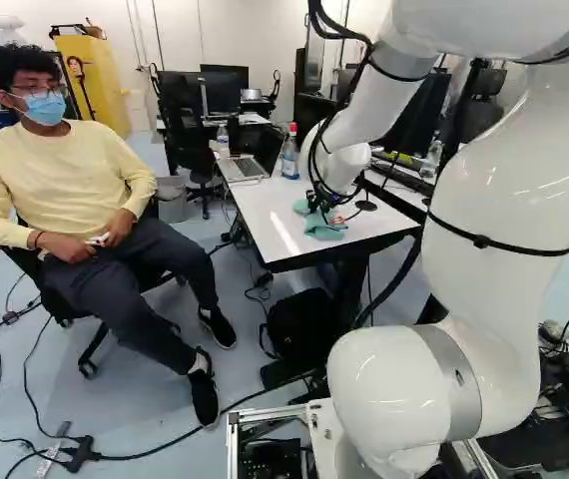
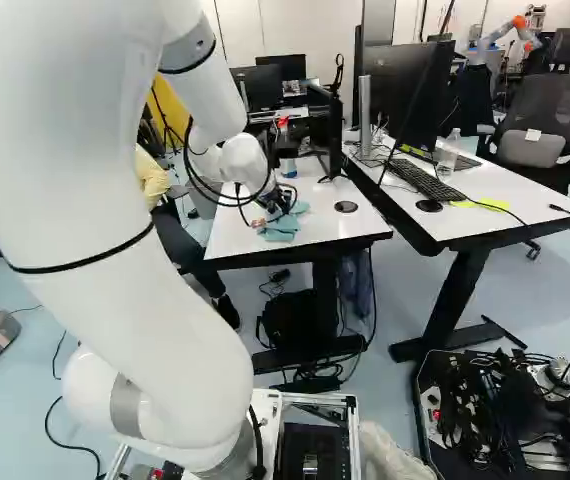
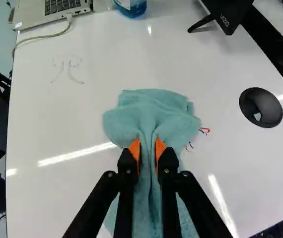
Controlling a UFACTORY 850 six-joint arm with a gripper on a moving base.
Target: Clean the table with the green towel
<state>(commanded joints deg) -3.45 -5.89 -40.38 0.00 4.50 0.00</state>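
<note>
— Where is the towel (image 3: 154,111)?
— On the white worktop (image 3: 42,124). It is blue-green and all bunched up. A wide, puffy bit lies ahead of the fingers, and a long bit runs back between and under them.

— And the hand (image 2: 277,204)?
— It is low down, right at the towel. Close up, from the wrist, you can see the hand (image 3: 147,149) pinching a fold. One orange pad (image 3: 134,151) presses on each side, so it has a good grip.

— Are there any marks?
— Yes! Little red and blue marks (image 3: 204,131) are right by the towel's edge. Some thin grey squiggles (image 3: 69,72) are on the other side of the towel, well apart from it.

— What about that round black thing (image 3: 260,108)?
— It sits on the same side as the red and blue marks, and it does not touch the towel.

— What else is on the worktop?
— Far ahead of the hand there's a laptop (image 3: 52,11) with a cord (image 3: 37,38) stuck in its side. A bottle (image 3: 131,7) with blue stuff in it stands near the laptop. A black bag (image 1: 299,321) is down on the floor (image 1: 145,424), under the worktop.
</note>
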